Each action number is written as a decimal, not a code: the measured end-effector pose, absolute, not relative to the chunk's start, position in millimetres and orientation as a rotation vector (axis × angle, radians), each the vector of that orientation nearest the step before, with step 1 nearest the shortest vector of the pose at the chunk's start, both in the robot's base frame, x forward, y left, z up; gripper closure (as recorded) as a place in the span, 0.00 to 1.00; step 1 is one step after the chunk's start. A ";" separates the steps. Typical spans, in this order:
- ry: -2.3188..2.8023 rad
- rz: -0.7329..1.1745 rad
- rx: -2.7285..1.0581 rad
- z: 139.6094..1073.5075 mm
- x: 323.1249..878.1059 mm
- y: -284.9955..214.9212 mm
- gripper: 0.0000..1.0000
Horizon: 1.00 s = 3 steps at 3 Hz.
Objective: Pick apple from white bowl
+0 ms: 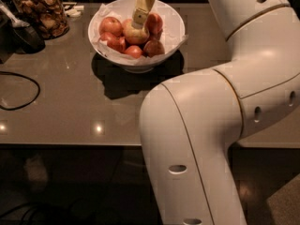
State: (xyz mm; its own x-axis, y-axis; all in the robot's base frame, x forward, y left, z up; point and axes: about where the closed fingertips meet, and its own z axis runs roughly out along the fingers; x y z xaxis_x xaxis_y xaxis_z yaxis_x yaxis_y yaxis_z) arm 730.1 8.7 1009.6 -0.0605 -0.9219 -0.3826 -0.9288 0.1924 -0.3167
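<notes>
Golden-orange among redder fruit (110,26), the apple (136,33) lies central in the white bowl (175,28) at 12 o'clock on the tabletop (70,102), the gripper (138,19) on its crown, grip impossible to tell: grasping step likely, next a firm close and straight lift

The golden-orange apple (134,35) sits among redder ones in the paper-lined white bowl (176,26), the gripper (139,20) touching its top.

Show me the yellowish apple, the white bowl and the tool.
apple (134,35): camera view, its golden skin below the tool.
white bowl (175,25): camera view, bare inner wall, right side.
tool (138,20): camera view, its tip, at the apple's top.
</notes>
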 end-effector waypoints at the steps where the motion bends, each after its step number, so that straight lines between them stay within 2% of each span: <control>1: 1.988 0.013 -1.710 1005.1 736.1 10.7 0.00; 3: 2.035 0.033 -1.700 984.5 745.1 13.1 0.00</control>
State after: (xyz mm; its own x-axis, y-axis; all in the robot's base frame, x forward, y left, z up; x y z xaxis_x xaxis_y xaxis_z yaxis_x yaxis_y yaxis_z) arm 745.1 13.1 984.5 -0.1087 -0.9204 -0.3756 -0.9319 0.2258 -0.2837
